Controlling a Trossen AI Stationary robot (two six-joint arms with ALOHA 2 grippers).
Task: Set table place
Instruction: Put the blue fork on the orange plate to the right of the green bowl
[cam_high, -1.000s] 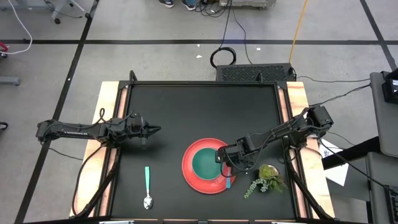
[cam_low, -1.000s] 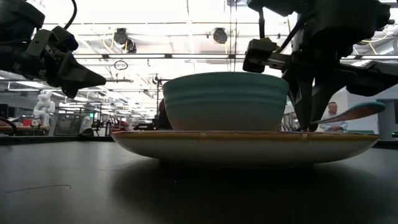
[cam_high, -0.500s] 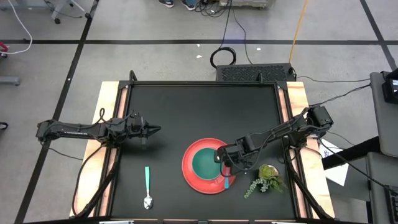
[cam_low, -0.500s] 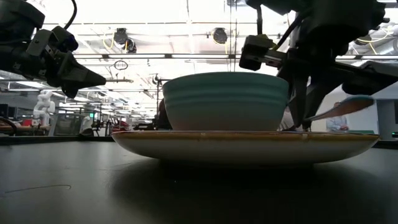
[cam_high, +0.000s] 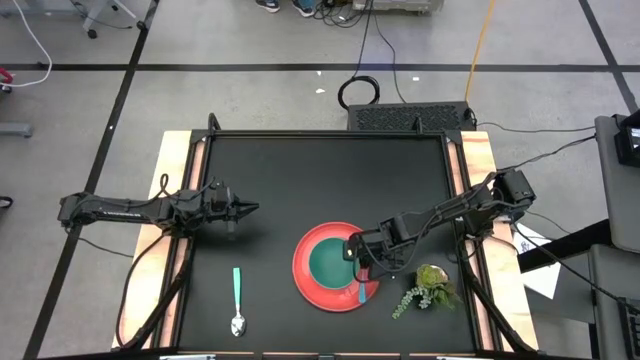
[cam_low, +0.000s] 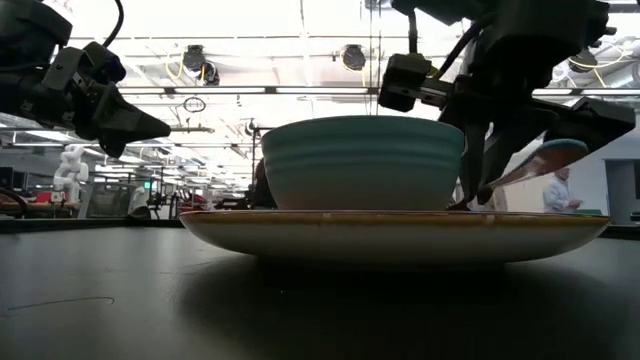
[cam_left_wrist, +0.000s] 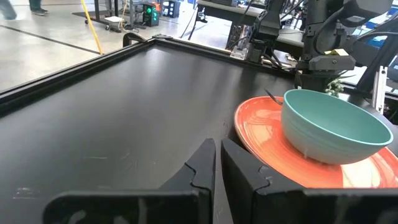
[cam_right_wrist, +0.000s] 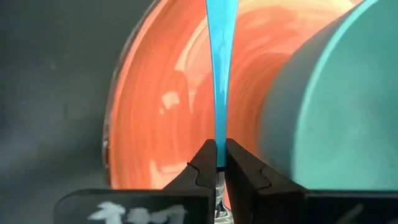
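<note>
The red plate (cam_high: 337, 266) lay on the black table (cam_high: 300, 170), toward its front edge and right of the middle, and everything else is placed against it. The green bowl (cam_high: 329, 262) sat on the plate, slightly left of its centre. The right gripper (cam_high: 362, 262) hung over the plate's right part, just beside the bowl, its two fingers pinched on the teal handle of the fork (cam_high: 362, 291); the handle ran from the fingers out across the plate's front-right rim. In the right wrist view the fork (cam_right_wrist: 219, 74) stood clamped between the dark fingers, above the red surface with the bowl (cam_right_wrist: 329, 106) close alongside. From table height the handle (cam_low: 540, 160) slanted up, clear of the plate (cam_low: 395, 232).

The spoon (cam_high: 237, 300) lay on the table well to the plate's left, handle pointing to the far side, bowl end nearest the front edge. The left gripper (cam_high: 245, 209) waited above the table farther left and behind the plate, its fingers pressed together with nothing between them (cam_left_wrist: 214, 168). A leafy plant sprig (cam_high: 425, 285) lay just off the plate's right rim
</note>
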